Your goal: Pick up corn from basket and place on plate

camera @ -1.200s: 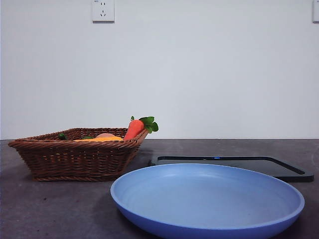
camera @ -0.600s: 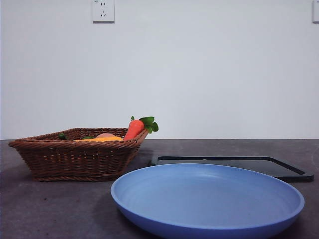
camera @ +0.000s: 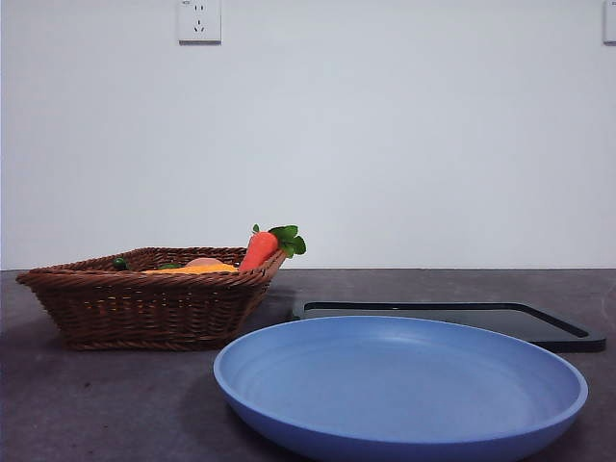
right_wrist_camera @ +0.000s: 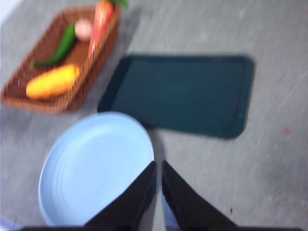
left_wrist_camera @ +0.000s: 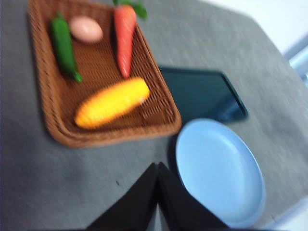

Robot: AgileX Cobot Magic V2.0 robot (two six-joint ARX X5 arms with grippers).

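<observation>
The yellow-orange corn [left_wrist_camera: 111, 102] [right_wrist_camera: 52, 82] lies in the brown wicker basket [left_wrist_camera: 57, 134] [camera: 144, 308] [right_wrist_camera: 29, 103], only its top edge [camera: 192, 269] peeking over the rim in the front view. The blue plate [camera: 399, 385] [left_wrist_camera: 219, 171] [right_wrist_camera: 96, 166] sits empty on the table in front of the basket. My left gripper [left_wrist_camera: 157, 166] is shut, high above the table. My right gripper [right_wrist_camera: 158, 166] is shut too, raised over the table. Neither arm shows in the front view.
An orange carrot [camera: 260, 248] [left_wrist_camera: 124, 36] with green leaves, a green pepper [left_wrist_camera: 63, 43] and a pinkish round item [left_wrist_camera: 86, 30] share the basket. A flat black tray [camera: 452, 318] [right_wrist_camera: 180, 94] lies behind the plate.
</observation>
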